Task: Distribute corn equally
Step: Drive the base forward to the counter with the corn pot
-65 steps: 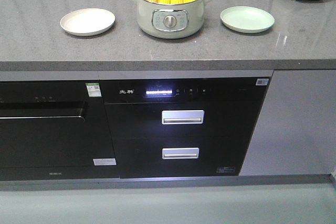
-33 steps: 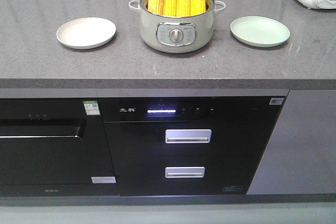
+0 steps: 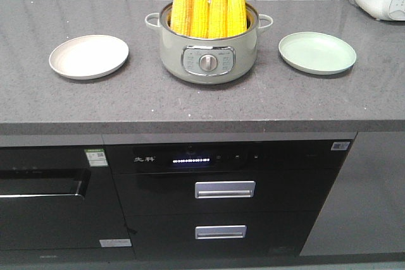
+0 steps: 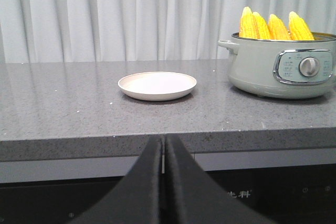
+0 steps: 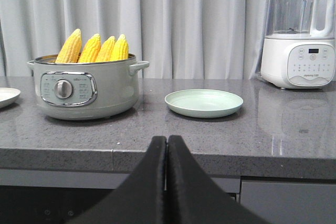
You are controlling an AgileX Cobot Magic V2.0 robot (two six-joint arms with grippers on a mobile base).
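Observation:
Several cobs of yellow corn (image 3: pixel 208 6) stand upright in a pale green pot (image 3: pixel 207 55) at the middle of the grey counter. The same corn (image 4: pixel 274 26) shows at the right of the left wrist view, and the corn (image 5: pixel 96 49) at the left of the right wrist view. A cream plate (image 3: pixel 88 56) lies left of the pot, a green plate (image 3: pixel 317 52) right of it. My left gripper (image 4: pixel 164 139) is shut and empty, in front of the counter edge facing the cream plate (image 4: pixel 157 85). My right gripper (image 5: pixel 167 139) is also shut and empty, facing the green plate (image 5: pixel 203 102).
A white blender (image 5: pixel 299 35) stands at the counter's back right. Black appliance fronts with drawer handles (image 3: pixel 224 189) sit below the counter edge (image 3: pixel 202 129). Grey curtains hang behind.
The front view has risen and drawn nearer: the pot, both plates and the counter edge sit lower in frame and look larger. Nothing on the counter has moved.

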